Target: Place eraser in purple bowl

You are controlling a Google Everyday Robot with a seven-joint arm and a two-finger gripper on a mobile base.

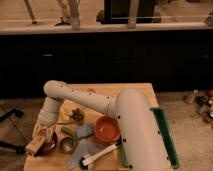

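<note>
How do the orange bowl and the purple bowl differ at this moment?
The orange bowl is bright and in full view mid-table; the purple bowl is dark and sits at the table's left edge. The gripper hangs right over the purple bowl and hides most of it; nothing covers the orange bowl. Both are round and upright.

The setting is an indoor test or lab space. A wooden table (142, 90) stands on speckled flooring (187, 117) before dark cabinets (100, 60). The gripper (40, 142) hangs at the table's left corner.
</note>
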